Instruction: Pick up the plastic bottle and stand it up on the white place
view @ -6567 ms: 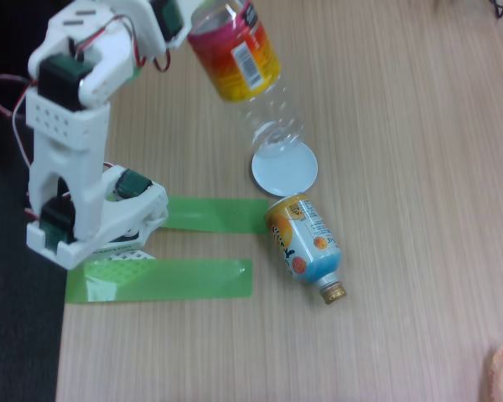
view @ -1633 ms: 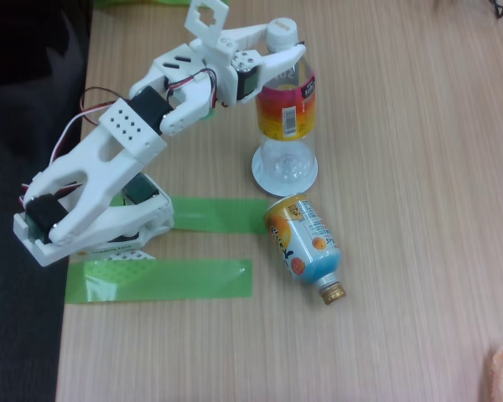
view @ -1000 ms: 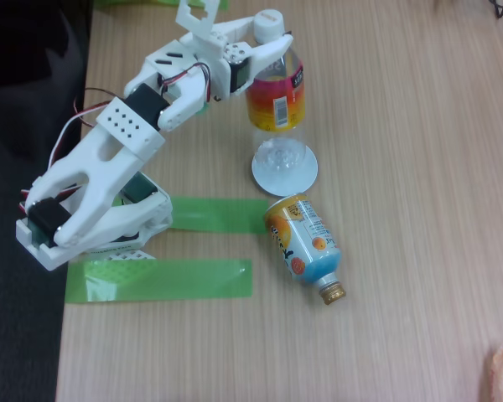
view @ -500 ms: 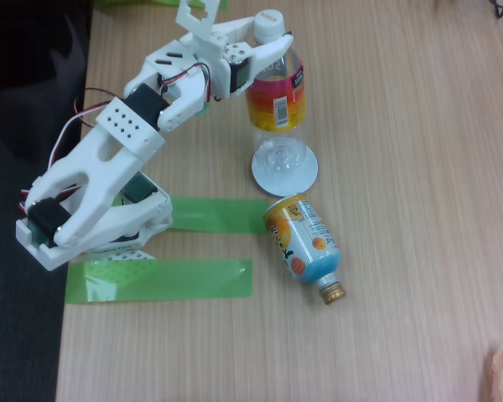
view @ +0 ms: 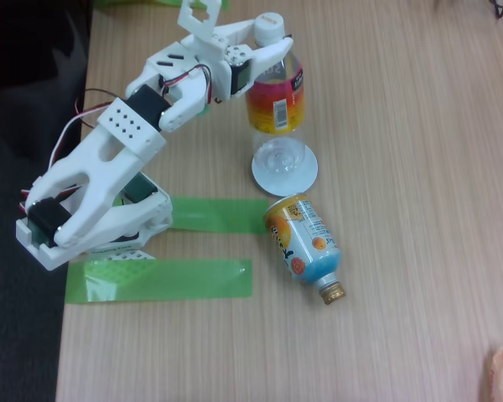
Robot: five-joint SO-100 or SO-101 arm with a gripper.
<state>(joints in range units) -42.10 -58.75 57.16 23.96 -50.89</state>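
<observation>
I see my white claw [view: 272,52] clamped on the neck of the clear plastic bottle with red-and-yellow label [view: 276,102], standing on the round white disc [view: 306,176] on the wooden counter [view: 419,167].

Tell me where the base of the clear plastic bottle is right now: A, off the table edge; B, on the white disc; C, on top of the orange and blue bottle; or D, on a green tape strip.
B: the plastic bottle stands with its clear base on the white disc, the gripper holding it near the cap.
</observation>
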